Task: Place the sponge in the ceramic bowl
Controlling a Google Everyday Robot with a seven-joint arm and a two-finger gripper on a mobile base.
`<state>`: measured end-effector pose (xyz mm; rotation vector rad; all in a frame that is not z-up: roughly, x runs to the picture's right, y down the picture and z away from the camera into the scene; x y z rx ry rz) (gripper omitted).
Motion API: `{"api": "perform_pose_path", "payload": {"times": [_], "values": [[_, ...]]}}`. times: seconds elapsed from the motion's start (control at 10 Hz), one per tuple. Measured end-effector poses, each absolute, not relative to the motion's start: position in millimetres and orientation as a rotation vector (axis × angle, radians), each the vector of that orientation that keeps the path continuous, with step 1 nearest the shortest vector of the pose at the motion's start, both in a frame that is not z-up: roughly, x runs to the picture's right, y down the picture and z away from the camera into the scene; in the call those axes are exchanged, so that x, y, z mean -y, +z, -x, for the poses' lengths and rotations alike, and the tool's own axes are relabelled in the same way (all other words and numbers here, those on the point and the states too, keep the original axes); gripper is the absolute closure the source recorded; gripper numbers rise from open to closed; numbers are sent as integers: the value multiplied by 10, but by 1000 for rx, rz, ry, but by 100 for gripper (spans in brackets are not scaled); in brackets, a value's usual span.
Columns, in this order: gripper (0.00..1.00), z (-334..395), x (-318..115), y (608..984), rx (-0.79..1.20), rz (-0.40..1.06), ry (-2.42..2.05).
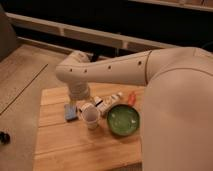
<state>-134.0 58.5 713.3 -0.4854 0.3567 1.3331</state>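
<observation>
Light-blue sponge flat toward left edge of wooden table, beside paper cup, apart from green ceramic bowl near right edge; gripper high above table, jaws spread, nothing held; likely soft, light, squashy, best pinched mid-block across short width.

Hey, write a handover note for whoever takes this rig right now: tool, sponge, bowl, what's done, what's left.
Tool: open, holding nothing, high over the table between the sponge and the white cup.
Sponge: flat on the table, left of the cup.
Ceramic bowl: right of the cup, empty.
Done: approach only.
Left: grasp the sponge, carry it past the cup, release in the bowl.
</observation>
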Motion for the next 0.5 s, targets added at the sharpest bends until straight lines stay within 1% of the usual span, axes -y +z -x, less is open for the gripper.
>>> {"api": "perform_pose_path", "payload": {"times": [0.2, 0.4, 0.5], "values": [[35, 1712, -330, 7195, -209, 448, 1214], [35, 1919, -302, 7355, -106, 468, 1140], [35, 1902, -313, 7445, -84, 481, 1140]]}}
